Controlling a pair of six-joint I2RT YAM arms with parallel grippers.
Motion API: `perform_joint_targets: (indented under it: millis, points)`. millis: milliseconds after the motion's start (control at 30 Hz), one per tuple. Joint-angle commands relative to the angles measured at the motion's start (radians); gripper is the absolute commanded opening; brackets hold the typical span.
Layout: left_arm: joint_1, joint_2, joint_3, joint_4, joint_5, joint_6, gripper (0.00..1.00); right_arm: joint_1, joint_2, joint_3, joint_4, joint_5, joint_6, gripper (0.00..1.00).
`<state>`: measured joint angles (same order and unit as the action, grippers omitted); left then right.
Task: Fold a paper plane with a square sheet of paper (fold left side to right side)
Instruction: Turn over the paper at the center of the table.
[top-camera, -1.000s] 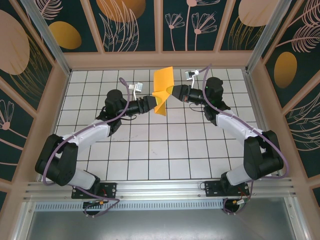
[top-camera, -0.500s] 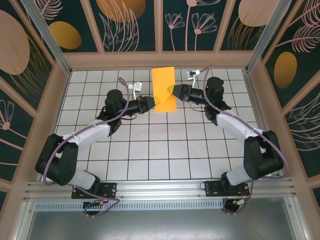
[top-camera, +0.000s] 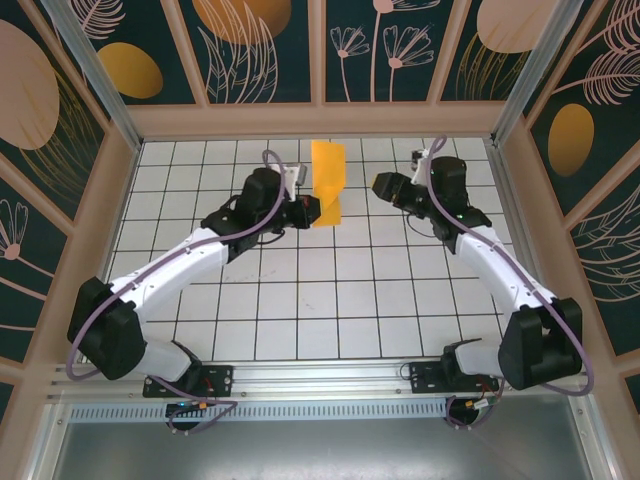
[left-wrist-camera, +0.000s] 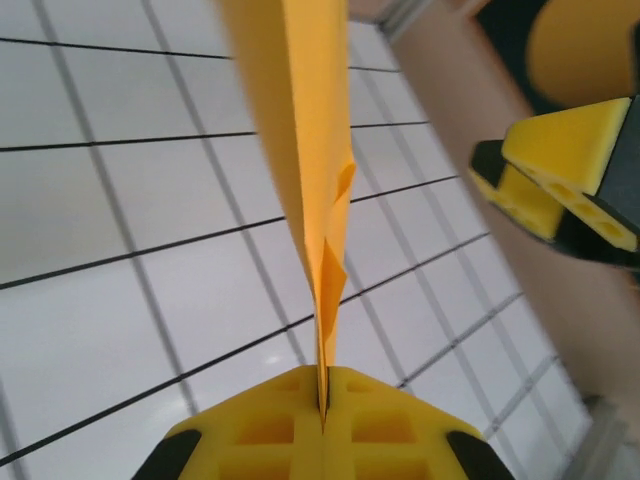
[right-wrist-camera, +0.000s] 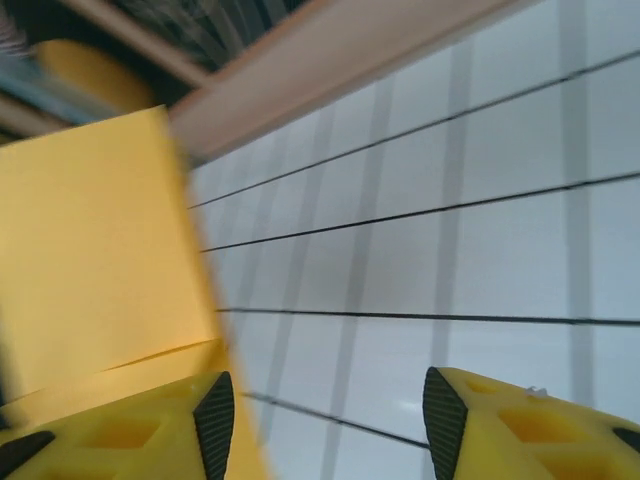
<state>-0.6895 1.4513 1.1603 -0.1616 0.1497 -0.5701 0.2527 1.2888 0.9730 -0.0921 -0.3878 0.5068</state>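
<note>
At the bottom of the top view both arms rise from their bases and reach up the white gridded table (top-camera: 300, 300) toward its far end. The left gripper (top-camera: 311, 209) sits just left of centre in the upper half, its yellow fingers pinched tight together on the lower edge of the orange-yellow sheet of paper (top-camera: 327, 178). In the left wrist view the left gripper (left-wrist-camera: 322, 398) has the sheet (left-wrist-camera: 300, 150) clamped in the seam between its pads. The sheet stands edge-on, rises to the top of the frame and is rumpled a little just above the grip. The right gripper (top-camera: 383, 185) hangs just right of the sheet with a gap between them, its fingers spread wide with nothing between them. Its own wrist view shows the right gripper (right-wrist-camera: 325, 415) agape over the tiles, with the sheet's flat face (right-wrist-camera: 100, 250) at the left. Beyond the sheet runs the wooden rail (top-camera: 315, 120) of the back wall.
</note>
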Motion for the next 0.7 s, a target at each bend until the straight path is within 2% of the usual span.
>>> perform_joint_targets:
  millis: [0,133,233,300,500,667]
  points:
    - [-0.067,0.081,0.107,-0.384,-0.396,0.088,0.0,-0.03,-0.048,0.005,-0.25,0.29,-0.109,0.59]
    - [-0.154,0.221,0.276,-0.657,-0.633,0.017,0.0,-0.059,-0.109,-0.06,-0.262,0.348,-0.125,0.64]
    - [-0.198,0.361,0.412,-0.883,-0.76,-0.059,0.0,-0.077,-0.136,-0.096,-0.251,0.339,-0.126,0.64]
    - [-0.216,0.446,0.493,-1.011,-0.801,-0.101,0.0,-0.087,-0.146,-0.116,-0.24,0.323,-0.124,0.64]
    - [-0.238,0.665,0.672,-1.211,-0.745,-0.137,0.01,-0.111,-0.169,-0.165,-0.181,0.248,-0.111,0.65]
    - [-0.264,0.793,0.813,-1.224,-0.658,-0.089,0.09,-0.135,-0.178,-0.205,-0.156,0.2,-0.11,0.65]
